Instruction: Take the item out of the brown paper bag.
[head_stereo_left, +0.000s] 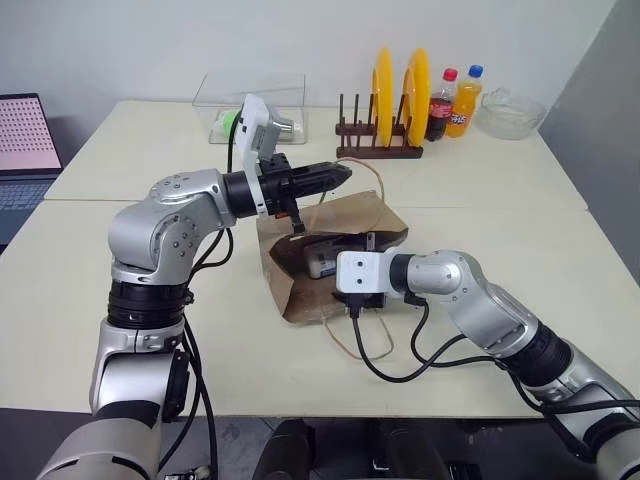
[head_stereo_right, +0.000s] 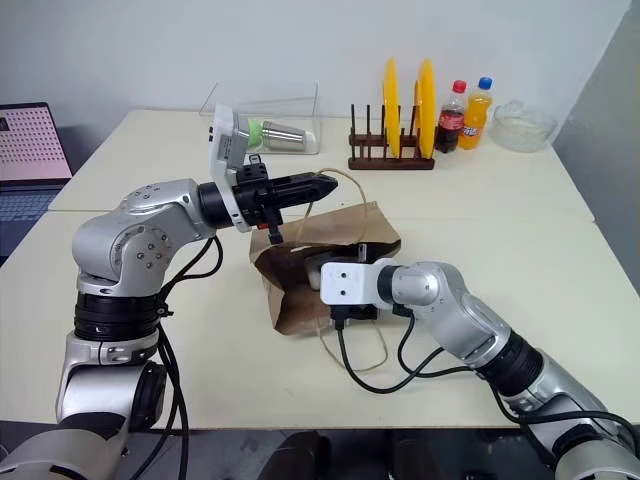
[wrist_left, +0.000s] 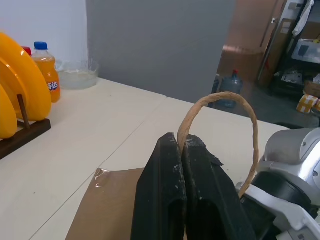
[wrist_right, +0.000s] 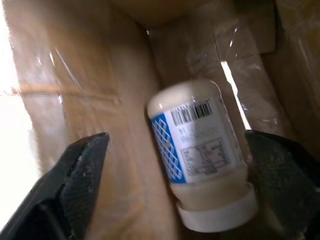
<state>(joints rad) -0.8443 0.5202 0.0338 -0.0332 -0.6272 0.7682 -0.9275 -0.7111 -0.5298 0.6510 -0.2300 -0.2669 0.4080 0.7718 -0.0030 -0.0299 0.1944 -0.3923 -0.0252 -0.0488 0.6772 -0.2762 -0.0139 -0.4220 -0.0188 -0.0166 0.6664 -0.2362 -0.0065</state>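
While the left gripper (head_stereo_left: 340, 175) pointed level toward the robot's right above the bag (head_stereo_left: 385, 222), its fingers (wrist_left: 170, 200) were pressed tight together on a cord handle (wrist_left: 220, 100), which looped up out of the pinch and came back down beside them. Below and just beside that gripper, the bag lay on the table (head_stereo_left: 520, 230) with its mouth facing the robot, the paper lifted at the pinched handle. A second handle (head_stereo_left: 345, 335) trailed loose on the table at the mouth, under the right wrist.

To the right, the right gripper (wrist_right: 177, 165) reached into the bag's mouth with its jaws spread wide and gripping nothing. The bottle (wrist_right: 200, 155) lay on its side on the bag's floor between the two fingers (wrist_right: 82, 170), its white cap toward the gripper and its barcode label with blue lattice facing up. Whether either finger touched it could not be told.
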